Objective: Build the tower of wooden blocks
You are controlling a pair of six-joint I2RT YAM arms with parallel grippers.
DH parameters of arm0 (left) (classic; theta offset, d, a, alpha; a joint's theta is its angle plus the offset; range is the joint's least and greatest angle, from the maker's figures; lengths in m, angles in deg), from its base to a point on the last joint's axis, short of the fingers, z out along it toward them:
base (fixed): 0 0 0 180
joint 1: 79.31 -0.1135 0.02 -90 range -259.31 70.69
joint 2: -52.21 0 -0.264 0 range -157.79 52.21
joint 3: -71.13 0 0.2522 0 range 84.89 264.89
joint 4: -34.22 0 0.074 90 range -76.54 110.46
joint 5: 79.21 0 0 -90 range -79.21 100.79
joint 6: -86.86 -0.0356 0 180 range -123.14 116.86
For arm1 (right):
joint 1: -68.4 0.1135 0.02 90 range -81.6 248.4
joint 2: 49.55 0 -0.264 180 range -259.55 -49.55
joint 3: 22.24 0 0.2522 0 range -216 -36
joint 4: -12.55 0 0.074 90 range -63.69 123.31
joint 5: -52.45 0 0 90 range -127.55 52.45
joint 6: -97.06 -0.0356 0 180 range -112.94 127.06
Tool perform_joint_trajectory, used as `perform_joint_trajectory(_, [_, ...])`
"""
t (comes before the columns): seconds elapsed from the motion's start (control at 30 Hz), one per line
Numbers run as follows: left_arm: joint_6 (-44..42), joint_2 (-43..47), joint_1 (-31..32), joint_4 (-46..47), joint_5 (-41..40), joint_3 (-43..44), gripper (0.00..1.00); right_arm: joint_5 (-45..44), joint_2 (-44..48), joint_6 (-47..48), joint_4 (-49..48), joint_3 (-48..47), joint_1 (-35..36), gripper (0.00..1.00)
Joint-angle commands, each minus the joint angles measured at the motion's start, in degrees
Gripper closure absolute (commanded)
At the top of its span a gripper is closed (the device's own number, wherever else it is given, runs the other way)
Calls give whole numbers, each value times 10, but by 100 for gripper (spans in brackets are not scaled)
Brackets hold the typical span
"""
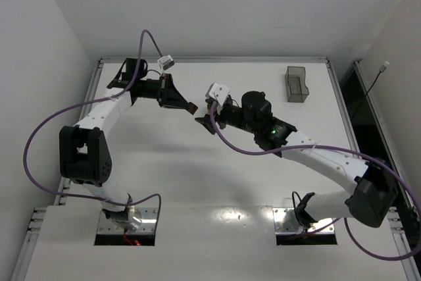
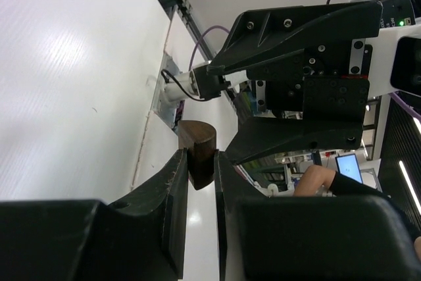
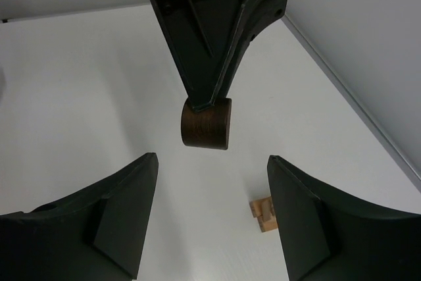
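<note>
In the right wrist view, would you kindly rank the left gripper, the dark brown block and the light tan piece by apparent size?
1. left gripper
2. dark brown block
3. light tan piece; it lies farther from the camera, so its real size is unsure.

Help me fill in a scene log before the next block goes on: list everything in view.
dark wood block: one, dark brown, rounded end, held above the table
light wood pieces: small cluster, light tan, on the table under the grippers; exact count unclear
tray: one, translucent grey, far right of the table
table: one, white
left gripper: one, black, shut on the dark wood block
right gripper: one, black, open, facing the block
</note>
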Motion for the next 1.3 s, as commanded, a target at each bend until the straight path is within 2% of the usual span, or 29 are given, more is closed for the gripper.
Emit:
perform_joint_trajectory(0.0, [-11,26,2,-2,70,3,100,-13,-5,-1,-44,-23,8,36])
perform_joint_trajectory(0.63, [-34,21,7,-37,80,25,100,0,-51,4,-39,-59,31,37])
perform_joint_trajectory(0.97, [-40,21,7,-49,86,25,100,0,-67,9,-39,-71,31,56])
perform_joint_trajectory(1.23, [-45,21,13,-54,86,31,100,0,-72,9,-39,-71,31,66])
perform_joint_trajectory(1.27, [-45,21,13,-54,86,31,100,0,-72,9,-39,-71,31,71])
